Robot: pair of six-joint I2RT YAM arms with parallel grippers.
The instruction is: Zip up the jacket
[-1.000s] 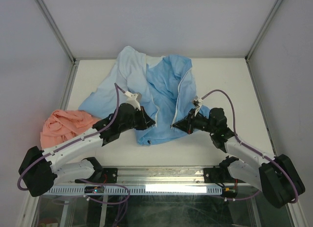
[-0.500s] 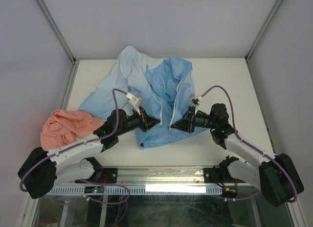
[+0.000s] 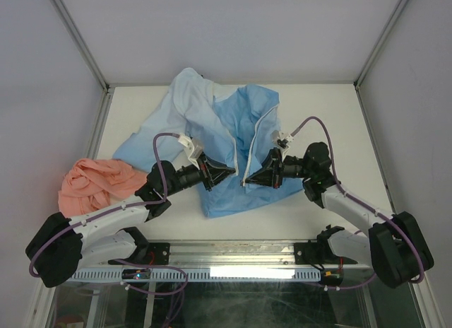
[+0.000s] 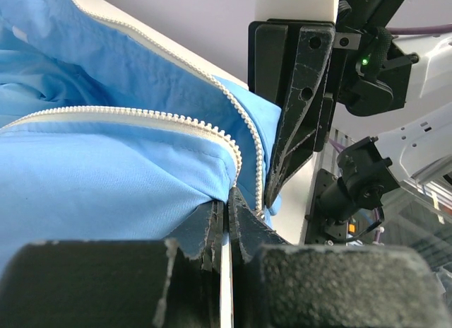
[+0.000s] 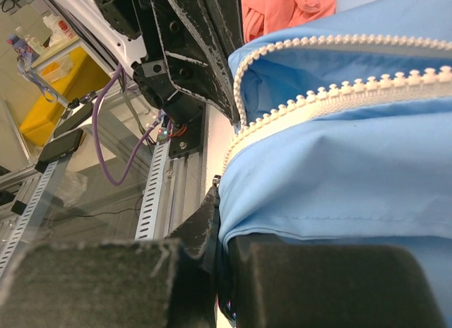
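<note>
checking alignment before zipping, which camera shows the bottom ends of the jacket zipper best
Left wrist: both white tooth rows of the zipper run down to where the left gripper pinches the jacket. Right wrist shows both rows close up, ends partly hidden by the right gripper. Top shows only thin white lines.

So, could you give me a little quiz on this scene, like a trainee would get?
1. True or false: the jacket has its white zipper fully closed.
2. Where do the left pincer and right pincer grip? A) the sleeve cuffs B) the jacket's lower front edges, beside the zipper C) the collar
3. What colour is the other garment, lying untouched?

Key: 1 false, it lies open. 2 B. 3 salmon pink.
</note>
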